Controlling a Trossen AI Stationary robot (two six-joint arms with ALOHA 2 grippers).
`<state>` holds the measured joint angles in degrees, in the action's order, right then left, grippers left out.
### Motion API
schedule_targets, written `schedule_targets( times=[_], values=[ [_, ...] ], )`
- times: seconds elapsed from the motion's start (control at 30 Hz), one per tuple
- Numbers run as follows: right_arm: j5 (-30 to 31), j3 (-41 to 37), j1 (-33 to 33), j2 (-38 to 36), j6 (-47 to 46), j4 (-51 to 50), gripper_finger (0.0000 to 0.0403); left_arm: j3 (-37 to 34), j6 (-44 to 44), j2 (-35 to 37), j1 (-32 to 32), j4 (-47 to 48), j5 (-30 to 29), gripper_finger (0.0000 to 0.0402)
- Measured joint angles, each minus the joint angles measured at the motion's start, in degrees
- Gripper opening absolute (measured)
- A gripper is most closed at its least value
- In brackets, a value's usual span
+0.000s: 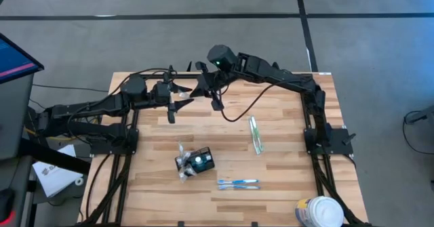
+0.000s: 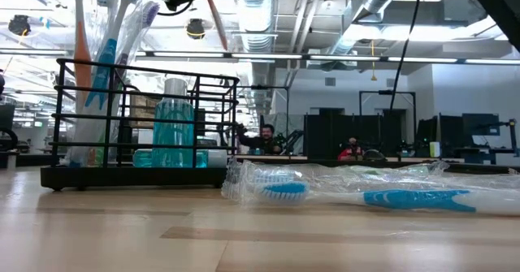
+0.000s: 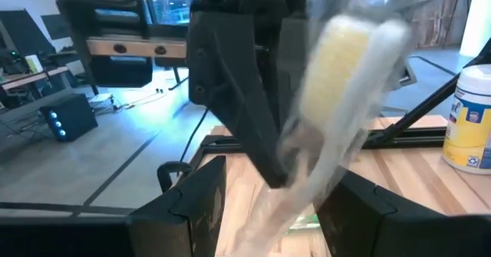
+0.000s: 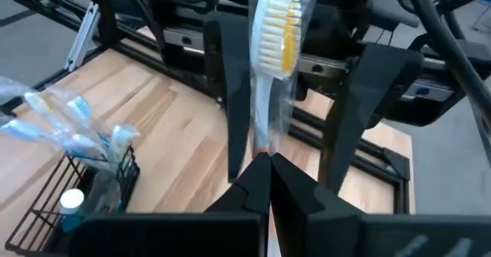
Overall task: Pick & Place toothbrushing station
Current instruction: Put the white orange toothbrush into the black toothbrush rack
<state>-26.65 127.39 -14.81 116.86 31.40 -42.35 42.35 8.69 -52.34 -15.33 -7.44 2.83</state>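
Note:
The toothbrushing station (image 1: pixel 197 160), a black wire holder, stands on the table with wrapped toothbrushes and a blue bottle in it; it also shows as the station (image 2: pixel 138 130) and the station (image 4: pixel 73 192). Above the table's far middle my right gripper (image 4: pixel 265 163) is shut on a wrapped toothbrush with yellow bristles (image 4: pixel 275 27). My left gripper (image 3: pixel 276 207) faces it, open, with one finger on each side of that toothbrush (image 3: pixel 337 88). Whether its fingers touch the wrapper, I cannot tell. My right gripper pinches the wrapped toothbrush by the upper part of its handle (image 4: pixel 261 138) between its two shut fingers. The brush stands upright in the fingertips, head uppermost, lifted clear of the table, between the left gripper's two fingers (image 4: pixel 230 96).
A green wrapped toothbrush (image 1: pixel 255 135) lies right of centre. Blue wrapped toothbrushes (image 1: pixel 237 183) lie near the front edge, also seen as blue toothbrushes (image 2: pixel 357 192). A white round tub (image 1: pixel 319 212) stands at the near right corner. People sit at desks in the room behind.

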Motion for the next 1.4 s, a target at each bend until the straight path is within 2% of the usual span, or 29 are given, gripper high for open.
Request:
schedule_targets(
  times=[0.57,0.73,1.0,1.23,1.4],
  values=[
    [1.22,0.04,0.55,-1.22,-1.52,3.41,0.0000,0.00,0.00,0.00,-0.01,-0.74,0.00,0.0173],
    [1.22,0.04,0.63,-1.22,-1.66,4.03,0.0000,0.00,0.00,0.00,0.00,-1.33,0.00,0.0131],
    [1.21,0.04,0.64,-1.20,-1.61,4.02,0.0000,0.00,0.00,0.00,0.00,-1.47,0.00,0.0017],
    [0.29,0.04,0.25,-1.20,-1.43,3.77,0.0000,0.00,-0.02,0.00,0.00,-1.31,-0.02,0.0013],
    [-2.50,0.02,-0.91,-1.68,-1.44,2.61,0.0000,0.00,-0.02,-0.02,0.00,-1.25,-0.36,0.0013]
  ],
)
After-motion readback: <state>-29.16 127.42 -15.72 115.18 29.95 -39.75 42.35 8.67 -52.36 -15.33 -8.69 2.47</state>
